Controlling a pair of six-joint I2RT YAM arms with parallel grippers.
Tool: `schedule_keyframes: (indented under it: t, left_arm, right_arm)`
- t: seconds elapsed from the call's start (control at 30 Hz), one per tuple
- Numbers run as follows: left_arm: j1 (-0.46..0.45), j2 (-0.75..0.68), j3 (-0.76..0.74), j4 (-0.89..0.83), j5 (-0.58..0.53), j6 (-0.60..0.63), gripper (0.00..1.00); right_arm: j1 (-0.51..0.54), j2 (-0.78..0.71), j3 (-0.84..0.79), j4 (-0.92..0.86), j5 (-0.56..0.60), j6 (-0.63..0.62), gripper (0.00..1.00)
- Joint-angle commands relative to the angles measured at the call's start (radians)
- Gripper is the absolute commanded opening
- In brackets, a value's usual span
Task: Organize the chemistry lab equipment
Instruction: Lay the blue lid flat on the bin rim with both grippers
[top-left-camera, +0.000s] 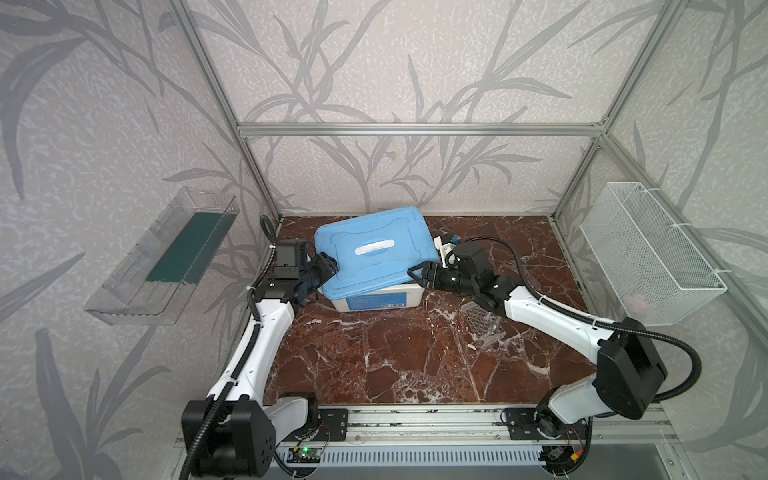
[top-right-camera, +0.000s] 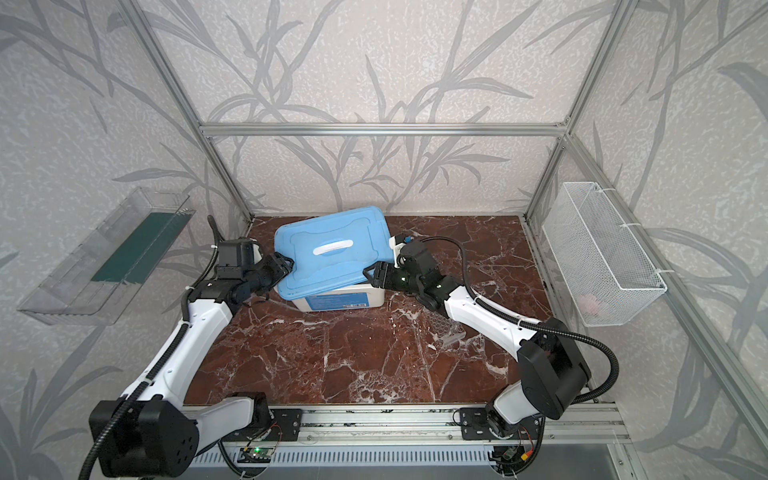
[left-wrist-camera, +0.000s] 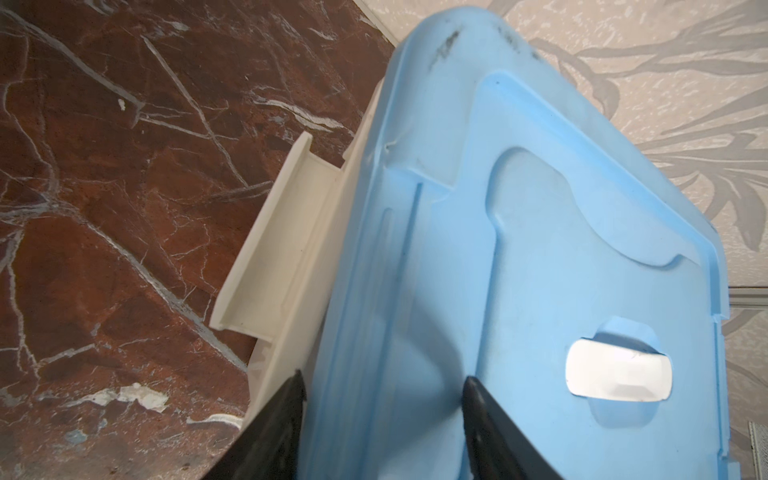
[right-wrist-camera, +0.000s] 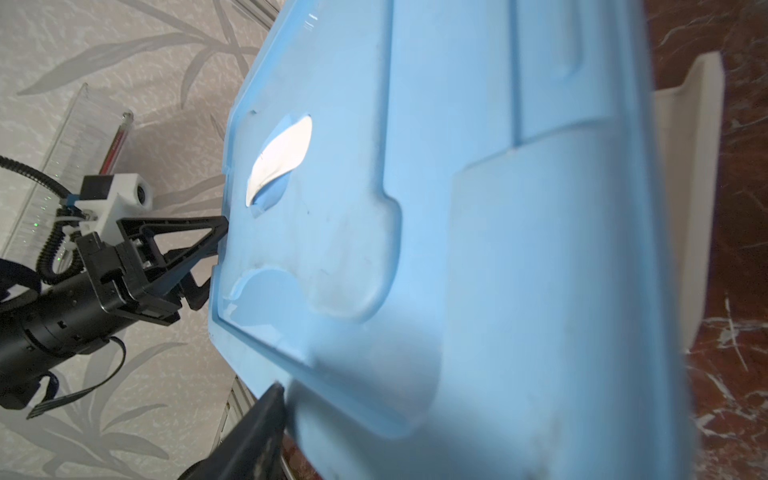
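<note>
A clear many-holed tube rack (top-left-camera: 482, 322) lay on the marbled counter (top-left-camera: 374, 357), to the front right of a white tub (top-left-camera: 374, 300) whose blue lid (top-left-camera: 365, 270) sat askew. The left claw (top-left-camera: 330, 266) and right claw (top-left-camera: 420, 274) straddled opposite lid edges, jaws apart; whether either gripped could not be told.

Robot lab test cell, not a lived-in room. Cues: open aluminium-profile frame (top-left-camera: 419, 129) boxing in the workspace. Leaf-print wallpaper panels (top-left-camera: 374, 62) serve as walls. Desk (top-left-camera: 374, 353) has a red-brown marble-look top. White-and-black left arm (top-left-camera: 266, 328) and right arm (top-left-camera: 552, 316) sit on a slotted aluminium rail (top-left-camera: 424, 422) at the near edge. Bare circuit board (top-left-camera: 303, 453) with green LED lit, next to a slotted cable duct (top-left-camera: 415, 457). Clear plastic tray (top-left-camera: 133, 299) fixed to left wall, white wire-mesh basket (top-left-camera: 648, 249) on right wall. Same in both top views.
</note>
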Motion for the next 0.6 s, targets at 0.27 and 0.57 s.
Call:
schedule_keyframes:
  t: [0.27, 0.57]
  left_arm:
    - [0.022, 0.017, 0.091, -0.002, -0.031, 0.035, 0.62]
    - [0.024, 0.003, 0.112, -0.052, -0.138, 0.097, 0.67]
  right_arm:
    - [0.013, -0.029, 0.098, -0.342, 0.032, -0.164, 0.75]
    - [0.009, -0.109, 0.127, -0.397, 0.041, -0.195, 0.82]
